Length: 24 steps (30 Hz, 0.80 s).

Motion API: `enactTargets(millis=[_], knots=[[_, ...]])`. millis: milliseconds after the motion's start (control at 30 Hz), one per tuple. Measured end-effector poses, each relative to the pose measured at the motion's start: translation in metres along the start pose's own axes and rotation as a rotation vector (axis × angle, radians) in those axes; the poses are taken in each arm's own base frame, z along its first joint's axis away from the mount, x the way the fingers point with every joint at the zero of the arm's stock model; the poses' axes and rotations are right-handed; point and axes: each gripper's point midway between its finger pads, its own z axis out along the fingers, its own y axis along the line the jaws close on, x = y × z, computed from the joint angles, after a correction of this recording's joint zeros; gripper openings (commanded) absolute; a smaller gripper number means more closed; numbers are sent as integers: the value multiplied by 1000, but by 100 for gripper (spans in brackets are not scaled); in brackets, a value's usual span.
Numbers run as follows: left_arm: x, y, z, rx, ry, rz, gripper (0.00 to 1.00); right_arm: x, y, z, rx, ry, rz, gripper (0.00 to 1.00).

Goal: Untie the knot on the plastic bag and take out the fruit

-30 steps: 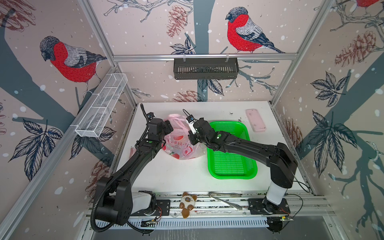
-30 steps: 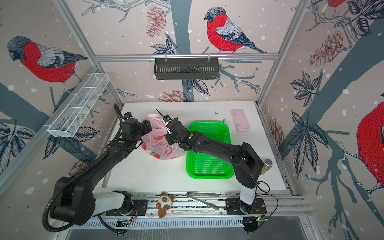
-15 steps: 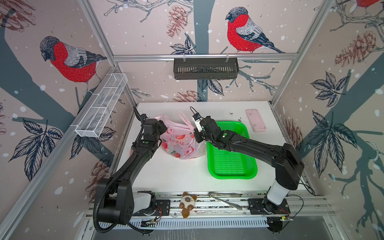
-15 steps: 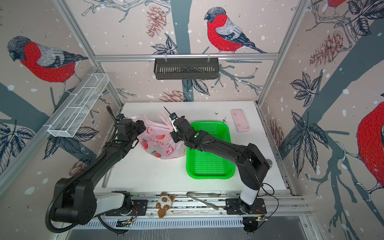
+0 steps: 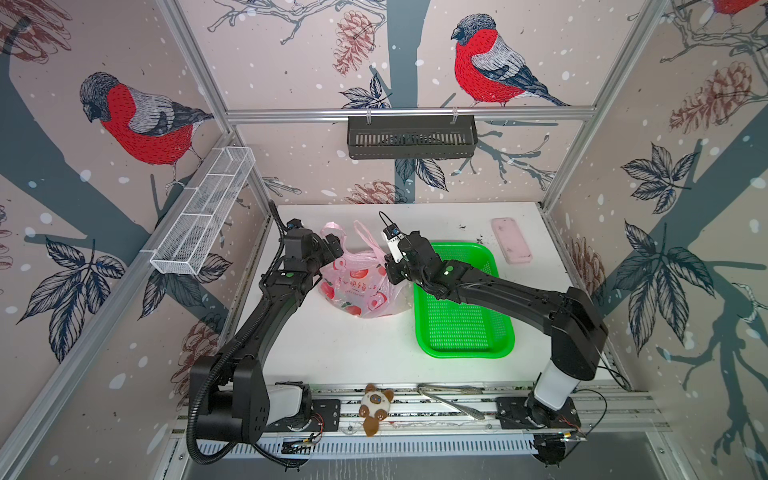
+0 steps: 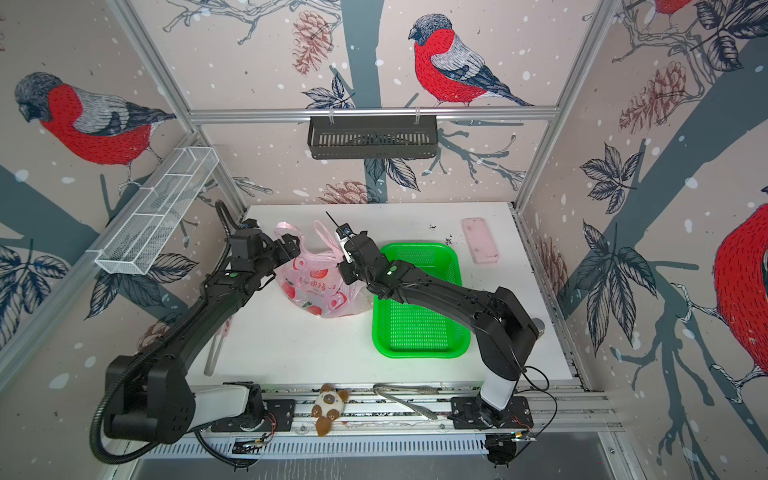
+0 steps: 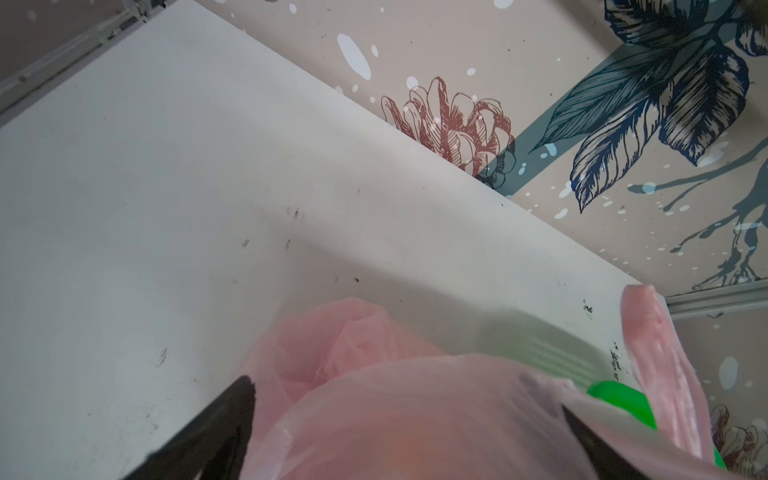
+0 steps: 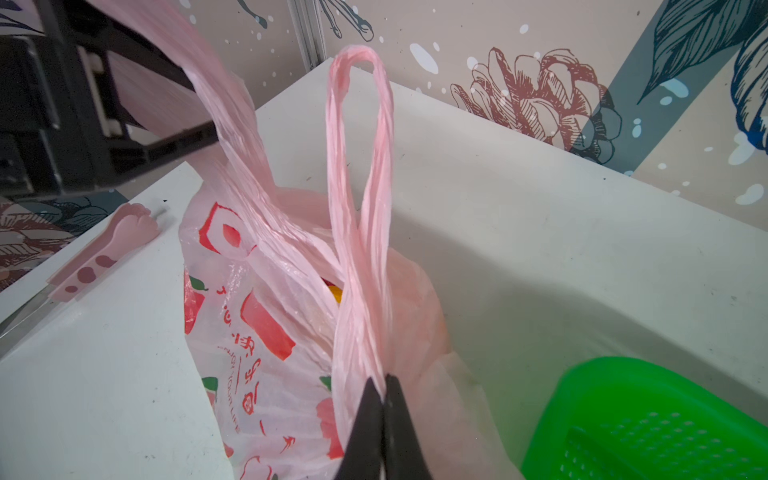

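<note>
The pale pink plastic bag (image 5: 361,286) (image 6: 320,286) stands on the white table, its two loop handles apart. The knot is not in view. My right gripper (image 8: 384,380) (image 5: 388,266) is shut on the base of the upright handle (image 8: 359,124). The other handle (image 8: 216,104) runs up over a finger of my left gripper (image 5: 332,245) (image 6: 291,245). That gripper (image 7: 407,403) is open, its jaws wide apart with bag film lying between them. Of the fruit, only a yellow patch (image 8: 336,293) shows in the bag's mouth.
A green perforated basket (image 5: 461,328) lies right of the bag, under my right arm. A pink slab (image 5: 511,241) sits at the back right. A pink paw-shaped utensil (image 8: 104,253) lies near the table's left edge. Metal tongs (image 5: 451,399) and a plush toy (image 5: 376,407) rest on the front rail.
The two grippers, close together over the bag a second ago, have drawn slightly apart and the handles now stand as separate loops. My left gripper's jaws have widened.
</note>
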Motion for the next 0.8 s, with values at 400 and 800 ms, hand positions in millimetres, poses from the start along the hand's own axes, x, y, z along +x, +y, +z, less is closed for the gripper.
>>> enactTargets(millis=[400,800], knots=[[4,-21,-15,70,91,125,94,-4,8,5,-18,-6,-3,5],[-42,-64,-47,188,-22,219,37,-9,13,6,-12,-19,-1,28]])
